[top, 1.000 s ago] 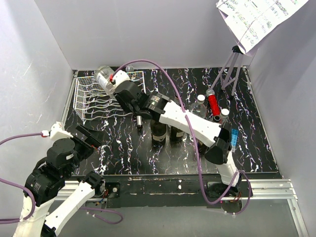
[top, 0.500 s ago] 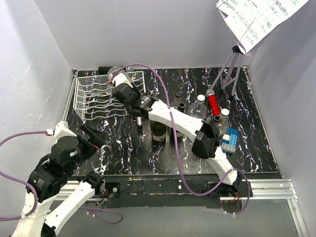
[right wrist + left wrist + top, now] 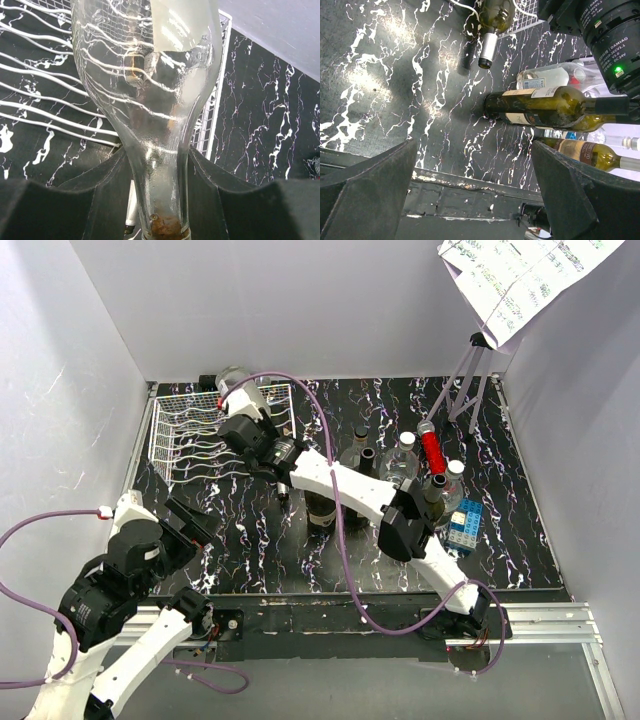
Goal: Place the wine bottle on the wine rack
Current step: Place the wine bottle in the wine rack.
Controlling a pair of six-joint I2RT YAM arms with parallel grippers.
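Right pincer (image 3: 159,200) clamps clear wine bottle (image 3: 150,90) by its neck | body held over wine rack (image 3: 35,95) far edge, likely for lowering into a cradle | left pincer (image 3: 475,195) spread wide, holding nothing, above worktop (image 3: 380,75)

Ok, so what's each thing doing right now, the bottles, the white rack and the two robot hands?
clear wine bottle: held by its neck over the rack.
right tool: shut on the clear wine bottle.
left tool: open, holding nothing.
wine rack: lying flat on the table.
green bottle: lying down at the rack's edge.
dark bottle: standing upright.
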